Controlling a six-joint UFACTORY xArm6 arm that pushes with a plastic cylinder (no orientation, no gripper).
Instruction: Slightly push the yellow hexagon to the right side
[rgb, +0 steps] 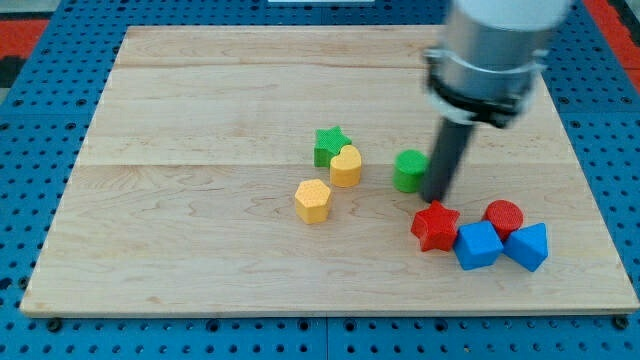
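Bright even light, soft shadows, blurred arm (495, 50)

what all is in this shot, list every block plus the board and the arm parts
yellow hexagon: 1, yellow, board centre
yellow heart: 1, yellow, up-right of the hexagon, touching the green star
green star: 1, green, above the heart
green block: 1, green, cylinder, just left of the rod
red star: 1, red, lower right
red cylinder: 1, red, right of the red star
blue blocks: 2, blue, lower right, below the red ones
wooden board: 1, light wood, on blue pegboard
my tip: 1, dark rod end, between green block and red star
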